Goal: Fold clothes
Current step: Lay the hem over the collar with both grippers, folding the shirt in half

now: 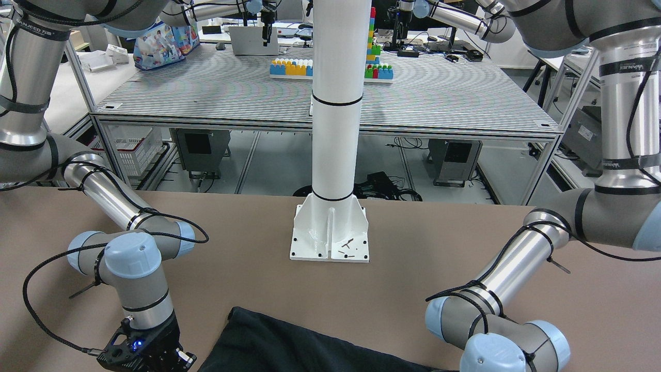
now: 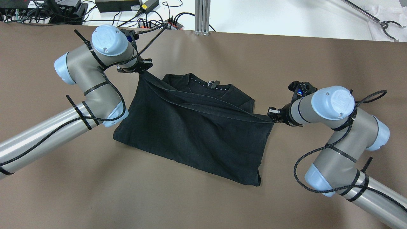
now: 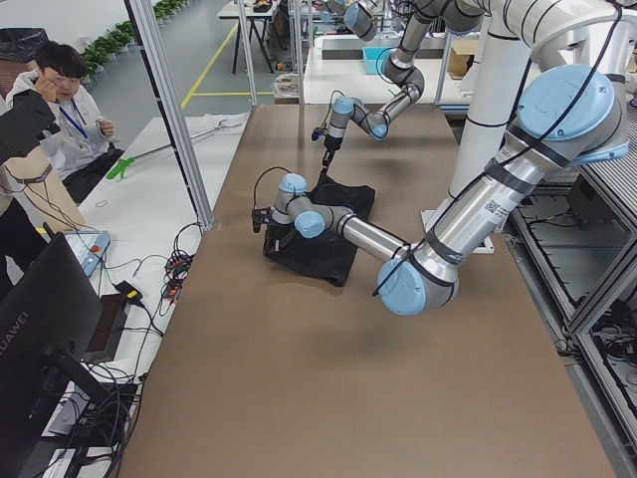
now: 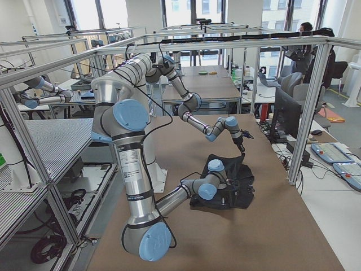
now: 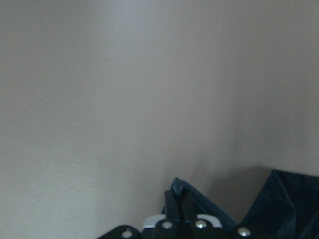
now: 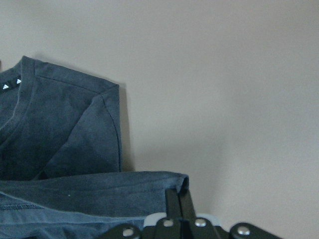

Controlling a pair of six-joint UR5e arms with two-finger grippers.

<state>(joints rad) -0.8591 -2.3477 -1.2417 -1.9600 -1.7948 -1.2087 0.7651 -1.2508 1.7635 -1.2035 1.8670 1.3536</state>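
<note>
We work in a wide lab hall of framed workstations. A neighbouring bench (image 1: 330,98) carries coloured blocks (image 1: 292,67), and a person (image 3: 62,95) sits beyond our bench's far side. Our bench (image 2: 203,203) is a broad, flat, matte brown sheet, and we judge that cloth will slide over it without snagging. A white pole (image 1: 336,103) rises from a bolted base (image 1: 330,238) at the robot's edge

The clothes (image 2: 197,136), a single black T-shirt, lie mid-bench between our two arms. The body is flat on the surface, while one edge is lifted into a taut band that runs from hand to hand across the shirt. We judge it light, limp and easy to crease. It will sag wherever it is unsupported, so the hem and corners are the places to hold, and both hands should travel together to keep that edge straight

Our left hand (image 2: 140,69) is clenched on the band's end at the shirt's far left corner. Our right hand (image 2: 272,116) is clenched on the opposite end at the right edge. Each wrist view shows a thin pinch of fabric between closed fingers

Smallest of all is the white print (image 2: 210,84) dotted along the neckline
</note>
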